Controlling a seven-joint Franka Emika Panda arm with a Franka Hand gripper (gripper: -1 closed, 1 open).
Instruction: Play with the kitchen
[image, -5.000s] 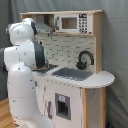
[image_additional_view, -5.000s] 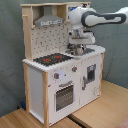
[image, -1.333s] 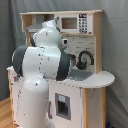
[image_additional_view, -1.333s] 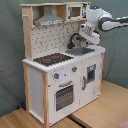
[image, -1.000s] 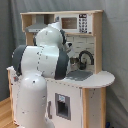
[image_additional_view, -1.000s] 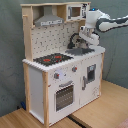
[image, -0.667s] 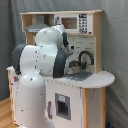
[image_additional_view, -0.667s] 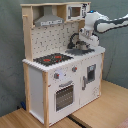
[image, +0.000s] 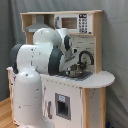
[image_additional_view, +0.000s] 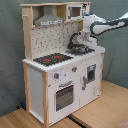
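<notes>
Now the gripper (image_additional_view: 81, 44) hovers low over the sink (image_additional_view: 80, 50), right by the tap (image_additional_view: 76, 36), at about two o'clock from the hob (image_additional_view: 51, 59) in the second exterior view; whether its fingers are open or closed, I cannot tell. The kitchen (image_additional_view: 60, 75) stands upright on the wooden tabletops (image_additional_view: 100, 107). Best approach: ease down slowly, staying clear of the tap's arch.

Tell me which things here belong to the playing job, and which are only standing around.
Belong to the job:
- the toy kitchen
- its sink
- its tap
- the gripper, over the sink

Only standing around:
- the grey curtain behind
- the wooden tabletops
</notes>
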